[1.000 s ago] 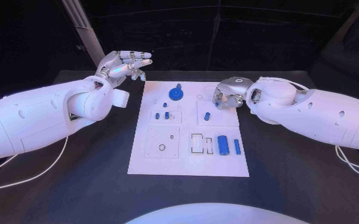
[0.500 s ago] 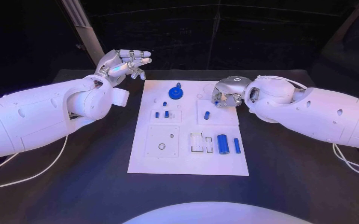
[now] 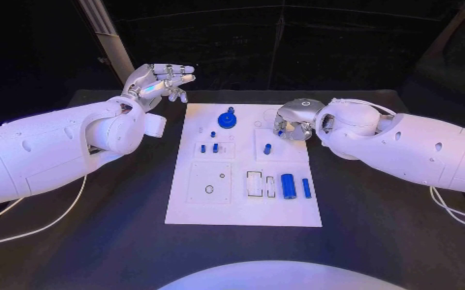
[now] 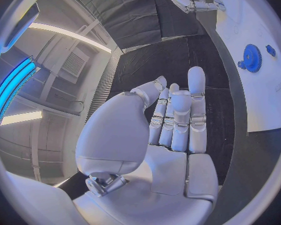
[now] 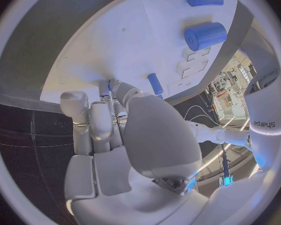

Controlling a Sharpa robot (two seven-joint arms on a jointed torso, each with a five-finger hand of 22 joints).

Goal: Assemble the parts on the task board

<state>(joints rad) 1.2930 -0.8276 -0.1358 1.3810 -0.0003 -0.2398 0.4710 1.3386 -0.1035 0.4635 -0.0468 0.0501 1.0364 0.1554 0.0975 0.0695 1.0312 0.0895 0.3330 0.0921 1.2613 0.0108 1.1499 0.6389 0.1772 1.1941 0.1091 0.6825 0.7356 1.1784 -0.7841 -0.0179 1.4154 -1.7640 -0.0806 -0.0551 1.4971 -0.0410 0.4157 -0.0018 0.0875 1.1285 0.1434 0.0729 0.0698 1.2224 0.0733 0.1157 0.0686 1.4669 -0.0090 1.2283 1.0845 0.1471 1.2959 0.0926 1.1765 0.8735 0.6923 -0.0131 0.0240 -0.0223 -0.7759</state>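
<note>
The white task board [image 3: 242, 203] lies mid-table. On it are a blue gear [image 3: 227, 120], small blue pegs [image 3: 209, 148], one more peg [image 3: 267, 148], a thick blue cylinder [image 3: 287, 186] and a thinner one [image 3: 306, 188]. My right hand [image 3: 293, 121] hovers over the board's far right corner, fingers curled down, and a small blue part [image 5: 108, 85] shows at its fingertips. In the right wrist view I see the board [image 5: 134, 45], the thick cylinder [image 5: 205, 35] and a peg [image 5: 155, 84]. My left hand [image 3: 160, 83] is raised beyond the board's far left corner, fingers together and empty; its palm [image 4: 172, 120] faces the gear [image 4: 251, 58].
A grey slanted post [image 3: 97, 21] stands behind the left hand. Black table [image 3: 388, 236] surrounds the board on every side. White cables [image 3: 48, 226] trail off both arms near the table's side edges.
The right hand has barely shifted over the board's far right corner. The left hand stays raised in the same place.
</note>
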